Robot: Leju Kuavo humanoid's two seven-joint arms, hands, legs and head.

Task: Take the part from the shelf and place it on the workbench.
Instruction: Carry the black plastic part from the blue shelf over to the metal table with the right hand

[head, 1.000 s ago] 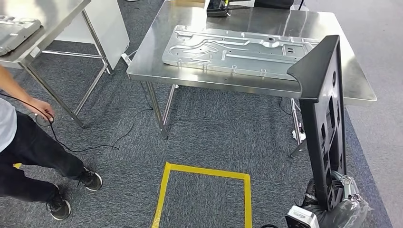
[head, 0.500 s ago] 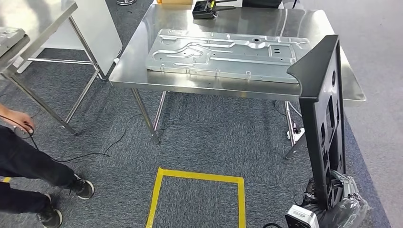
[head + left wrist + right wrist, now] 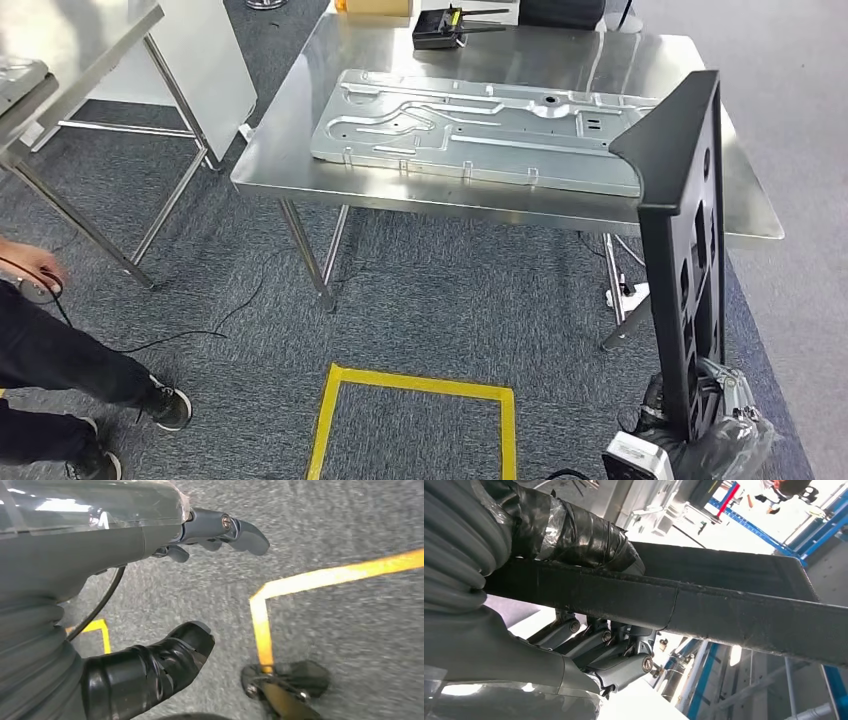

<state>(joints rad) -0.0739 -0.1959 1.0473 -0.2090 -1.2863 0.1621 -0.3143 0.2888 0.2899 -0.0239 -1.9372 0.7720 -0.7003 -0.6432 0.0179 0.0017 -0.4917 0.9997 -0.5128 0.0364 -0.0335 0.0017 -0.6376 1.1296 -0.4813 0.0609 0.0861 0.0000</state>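
Observation:
A long black plastic part point(image 3: 684, 260) stands upright at the right of the head view, gripped at its lower end by my right hand point(image 3: 715, 410). In the right wrist view the thumb and fingers point(image 3: 619, 655) clamp the black part point(image 3: 724, 610) between them. Ahead stands the steel workbench point(image 3: 290, 150) with a large stamped metal panel point(image 3: 480, 125) lying on it. My left hand point(image 3: 165, 605) hangs over the carpet, fingers apart, holding nothing.
A yellow tape square point(image 3: 415, 415) marks the carpet in front of the workbench. A person point(image 3: 60, 350) in dark trousers stands at the left holding a cable. A second steel table point(image 3: 70, 60) is at the far left. A black box point(image 3: 445, 27) sits at the workbench's back.
The whole view has shifted as the camera moved; the workbench now sits a little lower than half a second ago. The person has drifted further left and down.

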